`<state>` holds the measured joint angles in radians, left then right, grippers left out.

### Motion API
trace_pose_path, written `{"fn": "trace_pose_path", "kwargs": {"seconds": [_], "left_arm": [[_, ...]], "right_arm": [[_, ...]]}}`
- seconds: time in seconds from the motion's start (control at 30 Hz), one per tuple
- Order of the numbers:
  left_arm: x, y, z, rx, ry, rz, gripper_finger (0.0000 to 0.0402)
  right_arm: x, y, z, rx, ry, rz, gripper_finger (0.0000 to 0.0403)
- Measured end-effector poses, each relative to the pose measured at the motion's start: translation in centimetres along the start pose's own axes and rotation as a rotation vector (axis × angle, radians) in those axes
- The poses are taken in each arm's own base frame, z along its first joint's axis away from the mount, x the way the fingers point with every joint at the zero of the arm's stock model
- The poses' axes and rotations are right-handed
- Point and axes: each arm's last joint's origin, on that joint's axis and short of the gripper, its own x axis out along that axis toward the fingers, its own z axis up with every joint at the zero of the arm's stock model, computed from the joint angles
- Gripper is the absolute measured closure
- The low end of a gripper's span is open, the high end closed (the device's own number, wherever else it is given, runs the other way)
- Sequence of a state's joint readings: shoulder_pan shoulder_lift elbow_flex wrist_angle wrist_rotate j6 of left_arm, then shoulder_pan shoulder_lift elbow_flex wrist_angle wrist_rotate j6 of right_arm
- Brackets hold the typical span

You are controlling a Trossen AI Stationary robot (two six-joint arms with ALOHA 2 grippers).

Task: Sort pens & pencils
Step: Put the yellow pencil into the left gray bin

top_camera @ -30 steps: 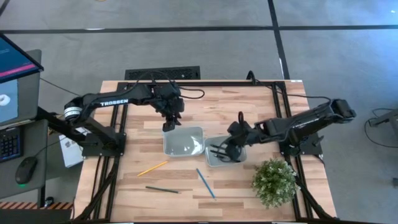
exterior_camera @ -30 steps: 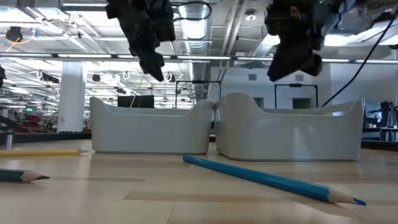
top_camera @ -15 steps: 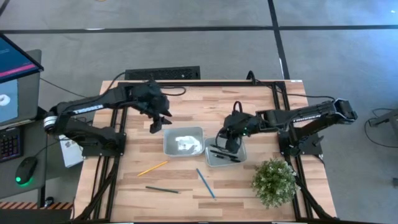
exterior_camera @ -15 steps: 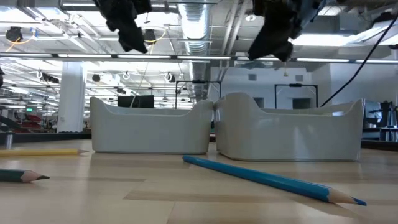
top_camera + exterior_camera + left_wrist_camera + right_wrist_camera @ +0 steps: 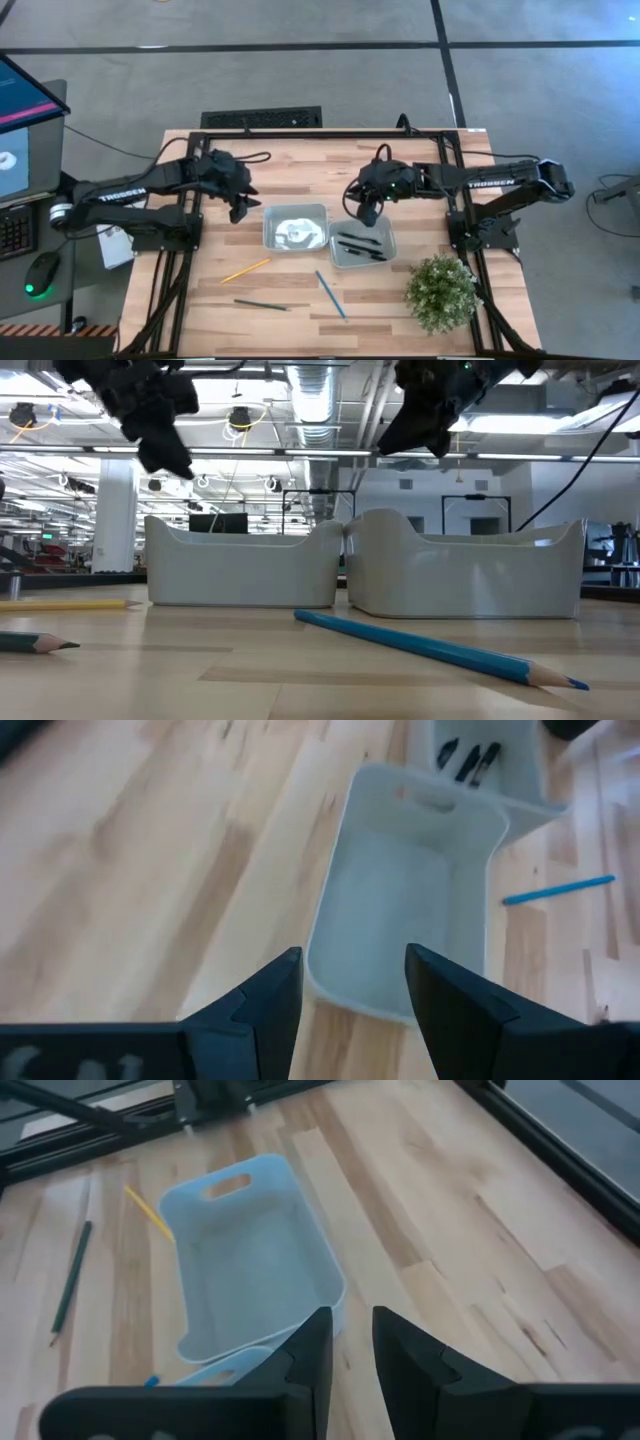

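You are about halfway, by the look of it: the pens already lie in the right-hand bin, near the middle of the surface, while the left-hand bin touching it holds nothing. The three pencils are all loose on the wood towards the front edge: the yellow pencil nearest the left-hand bin, the dark green pencil closest to the front edge, and the blue pencil just in front of the right-hand bin. Your left gripper hangs above the wood beside the left-hand bin on its left-edge side, fingers spread and holding nothing. Your right gripper hangs over the back rim of the right-hand bin, fingers narrowed with only a slim gap and nothing between them. From above, the pens show as separate dark strokes. In the low view the bin walls hide their contents, and both grippers are cut off at the top.
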<state>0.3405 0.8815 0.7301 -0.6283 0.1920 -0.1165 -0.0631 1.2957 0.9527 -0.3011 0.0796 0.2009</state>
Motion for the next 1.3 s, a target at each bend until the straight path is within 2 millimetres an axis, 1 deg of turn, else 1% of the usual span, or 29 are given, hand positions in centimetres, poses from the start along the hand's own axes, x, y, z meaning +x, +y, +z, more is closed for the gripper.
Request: {"fn": "trace_pose_path", "kwargs": {"seconds": [0.17,0.33,0.43,0.57,0.73,0.87,1.03,1.13,1.3], "left_arm": [[0.5,0.4,-2.0,-0.053,0.026,0.02,0.0232],[0.4,-0.1,-3.2,-0.095,0.014,-0.002,0.0232],[0.1,-0.8,-3.9,-0.128,0.007,-0.03,0.0232],[-0.7,-1.8,-4.4,-0.158,-0.025,-0.02,0.0232],[-1.5,-3.3,-5.0,-0.147,-0.054,-0.027,0.0232],[-1.6,-4.3,-6.0,-0.13,0.014,-0.06,0.0232],[-1.3,-4.8,-7.3,-0.129,0.124,0.019,0.0232],[-0.8,-5.3,-7.8,-0.125,0.16,0.067,0.0232],[0.5,-6.7,-8.3,-0.065,0.22,0.087,0.0232]], "right_arm": [[0.0,-0.5,0.1,0.011,-0.005,-0.014,0.0308],[0.0,-0.7,0.2,0.015,-0.006,-0.019,0.0308],[0.3,-0.7,0.1,0.014,-0.003,-0.043,0.0308],[1.0,-0.9,-0.1,0.011,0.008,-0.106,0.0308],[1.7,-0.9,-0.5,-0.012,0.043,-0.114,0.0308],[2.0,-1.0,-0.6,-0.067,0.056,-0.114,0.0308],[2.0,-1.6,-0.5,-0.102,0.051,-0.129,0.0308],[2.0,-2.3,-0.4,-0.095,0.053,-0.147,0.0308],[2.0,-3.4,-0.3,-0.072,0.056,-0.179,0.0308]]}}
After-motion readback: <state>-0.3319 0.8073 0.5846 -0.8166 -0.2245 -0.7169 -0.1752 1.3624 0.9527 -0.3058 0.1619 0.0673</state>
